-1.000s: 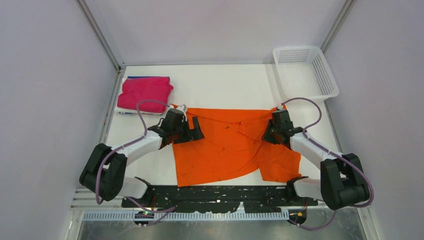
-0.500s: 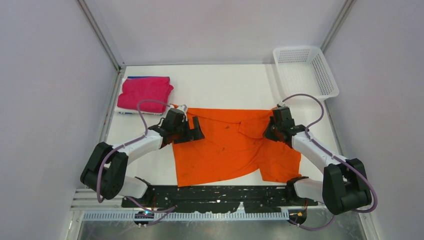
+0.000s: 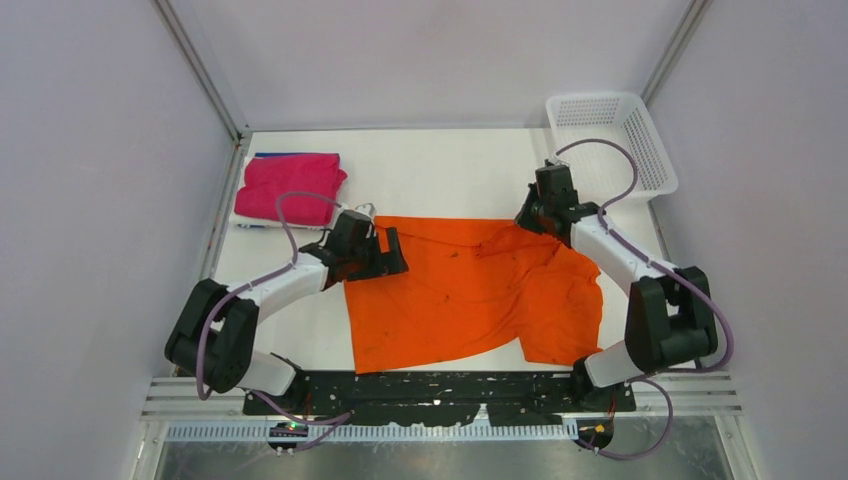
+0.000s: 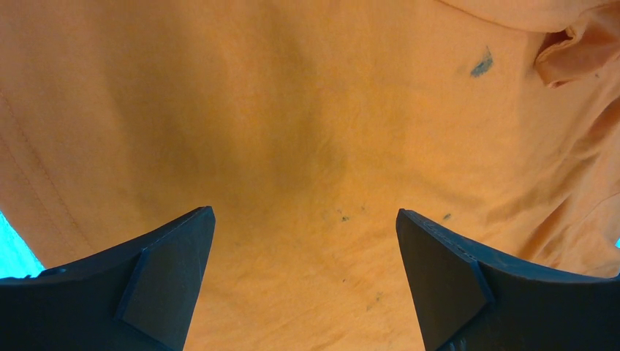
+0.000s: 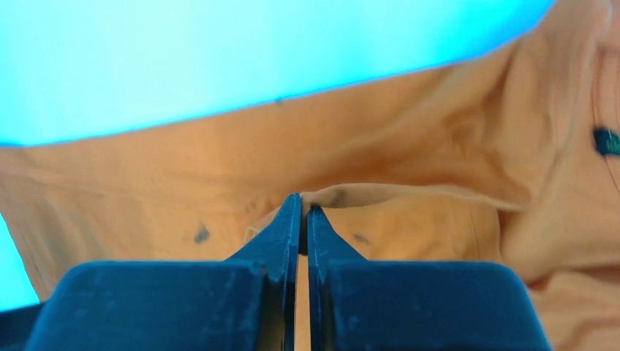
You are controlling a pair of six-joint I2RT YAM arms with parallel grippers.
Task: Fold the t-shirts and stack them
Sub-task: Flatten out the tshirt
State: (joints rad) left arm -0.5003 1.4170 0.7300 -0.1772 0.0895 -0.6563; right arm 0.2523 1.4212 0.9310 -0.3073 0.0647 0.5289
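Orange t-shirt [image 3: 450,300], right fingers [image 5: 281,234] outstretched pinching its far edge, left fingers [image 4: 168,285] parted low over it.

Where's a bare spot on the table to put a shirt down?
At the back, bare table lies between the pink shirt and the white basket. The middle is crowded: the orange shirt covers it.

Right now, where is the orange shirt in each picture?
Top camera: the orange shirt lies spread mid-table, between both arms.
Left wrist: it fills nearly the whole picture, under the open left gripper.
Right wrist: it crosses the lower half; the right gripper pinches a fold.
Shared landmark: the table, blue-tinted in the wrist views.
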